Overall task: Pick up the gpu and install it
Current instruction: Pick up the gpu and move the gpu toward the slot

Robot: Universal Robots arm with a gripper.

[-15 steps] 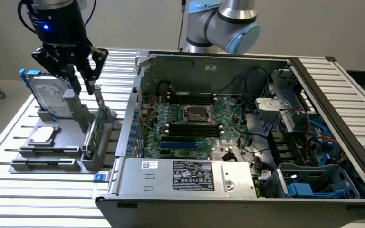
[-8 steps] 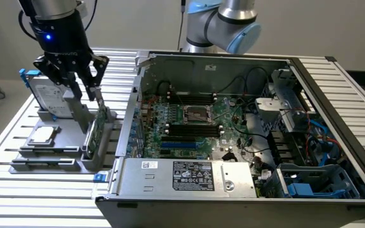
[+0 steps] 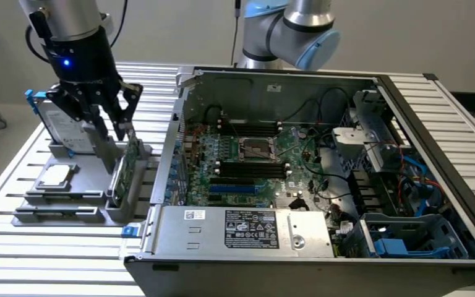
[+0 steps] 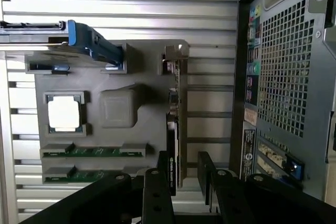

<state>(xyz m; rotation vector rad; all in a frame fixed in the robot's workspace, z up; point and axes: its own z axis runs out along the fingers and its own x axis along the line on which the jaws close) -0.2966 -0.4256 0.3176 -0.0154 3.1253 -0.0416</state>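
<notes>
The gpu (image 3: 127, 170) stands on edge in a slot of the grey holder (image 3: 64, 213) on the slatted table, at the exterior view's left of the open computer case (image 3: 303, 161). In the wrist view the gpu (image 4: 174, 129) shows edge-on, as a thin dark and green strip. My gripper (image 3: 111, 131) hangs open just above the card's top end. Its two black fingers (image 4: 158, 182) reach down on either side of the card's line, one close to it, without touching. Nothing is held in the gripper (image 4: 184, 163).
The holder also carries a silver hard drive in a blue frame (image 3: 56, 120), a square silver chip (image 4: 64, 114) and two green memory sticks (image 4: 94, 152). The case wall (image 3: 175, 142) rises close beside the holder. Inside lies the motherboard with a blue slot (image 3: 237, 185).
</notes>
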